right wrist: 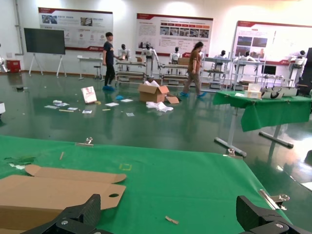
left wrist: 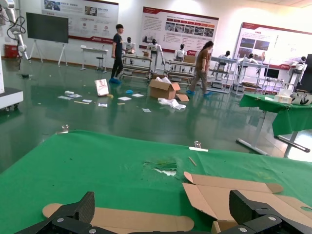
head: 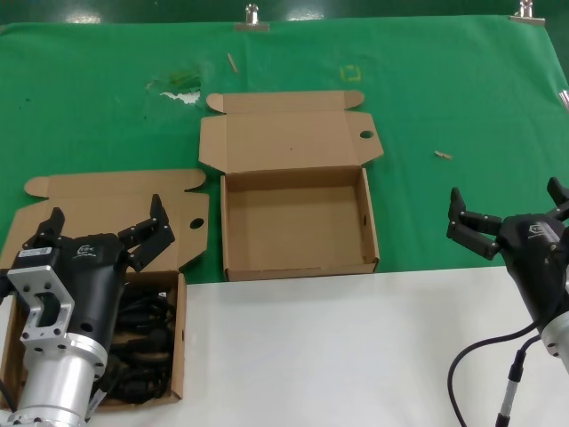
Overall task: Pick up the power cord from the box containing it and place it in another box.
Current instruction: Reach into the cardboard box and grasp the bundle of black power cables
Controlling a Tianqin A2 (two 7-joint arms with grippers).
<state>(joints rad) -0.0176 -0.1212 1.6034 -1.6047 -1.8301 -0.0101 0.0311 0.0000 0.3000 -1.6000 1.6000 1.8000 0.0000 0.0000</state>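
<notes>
The black power cord (head: 142, 342) lies coiled in the open brown carton (head: 176, 356) at the near left, lid folded back. My left gripper (head: 107, 228) is open and empty, hovering over that carton's back edge above the cord. A second open carton (head: 298, 227) of the same make stands empty in the middle, its lid (head: 284, 138) with a round hole folded back. It shows in the left wrist view (left wrist: 234, 195) and the right wrist view (right wrist: 53, 192). My right gripper (head: 508, 206) is open and empty at the right, over the green cloth's front edge.
A green cloth (head: 107, 116) covers the far part of the table; a white surface (head: 338, 356) lies in front. Small scraps (head: 442, 155) and a torn patch (head: 178, 89) lie on the cloth. Clips (head: 252, 20) hold its far edge.
</notes>
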